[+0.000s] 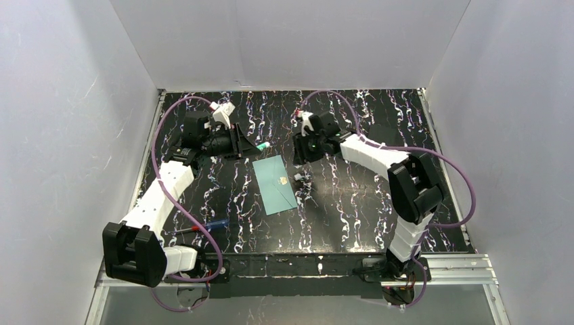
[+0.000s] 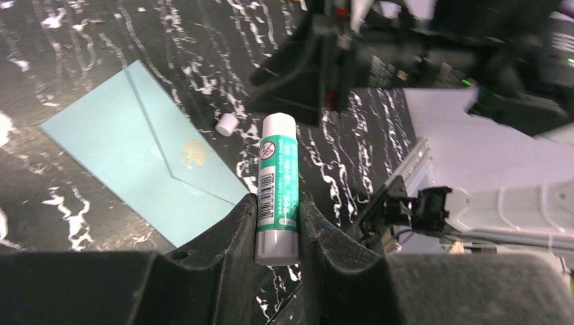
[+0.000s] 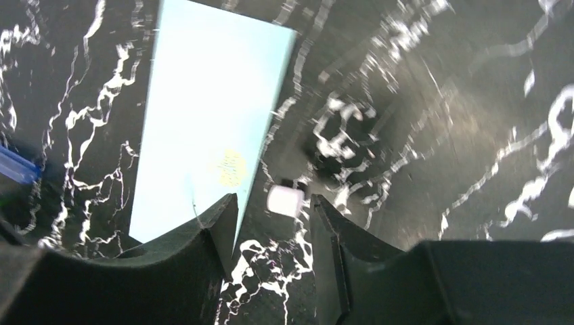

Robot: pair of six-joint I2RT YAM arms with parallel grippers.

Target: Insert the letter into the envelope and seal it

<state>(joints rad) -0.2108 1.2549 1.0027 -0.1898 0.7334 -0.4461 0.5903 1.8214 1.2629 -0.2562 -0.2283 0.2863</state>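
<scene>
The pale teal envelope (image 1: 275,184) lies flat mid-table with its flap down and a gold seal (image 2: 193,154) on it; the wrist views also show the envelope (image 2: 128,145) (image 3: 203,115). The letter is not in view. My left gripper (image 2: 276,203) is shut on a green-and-white glue stick (image 2: 277,179), held above the table just behind the envelope. My right gripper (image 3: 274,198) hangs open over the envelope's right edge. A small white cap (image 3: 285,200) sits loose just past its fingertips, beside the envelope, touching neither finger.
A blue-and-red pen (image 1: 203,227) lies near the left arm's base. White walls enclose the black marbled table (image 1: 352,203) on three sides. The right arm's wrist (image 2: 433,61) hangs just to the right of the left gripper.
</scene>
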